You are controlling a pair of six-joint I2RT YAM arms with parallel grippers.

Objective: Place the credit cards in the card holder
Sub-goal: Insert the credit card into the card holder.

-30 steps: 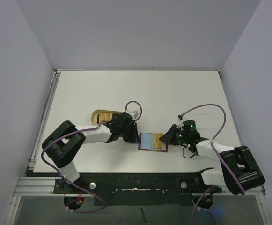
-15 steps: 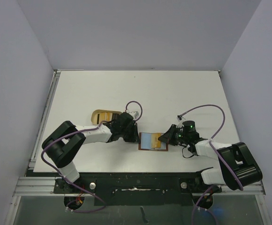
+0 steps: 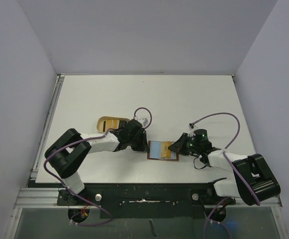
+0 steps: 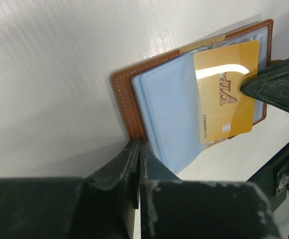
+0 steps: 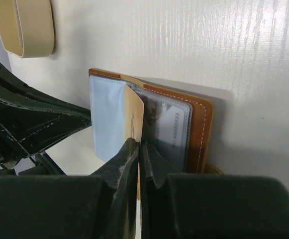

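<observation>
The card holder (image 3: 155, 149) lies open on the table (image 3: 134, 94) between the arms, a gold card (image 4: 227, 89) slanted over its right half. The right gripper (image 5: 138, 145) pinches that card by its edge, I'd say to feed it into a pocket. The left gripper (image 4: 138, 145), fingers pressed together, bears on the holder's left edge, likely pinning it. Both arms reach low and inward

Colours: card holder (image 4: 122, 94) is tan-brown leather with a pale stitch line round the edge. Its sleeves are pale blue and greyish clear. Credit card (image 4: 226, 89) is gold, with darker VIP lettering and a small dark number row. Tray (image 5: 27, 25) far left is beige-tan. Table (image 3: 184, 99) is white, faintly ribbed. My left gripper (image 4: 138, 144) and right gripper (image 5: 137, 144) are matte black. Arm links (image 3: 102, 142) are white, cables (image 3: 219, 115) purple, LEDs (image 3: 202, 134) green.
</observation>
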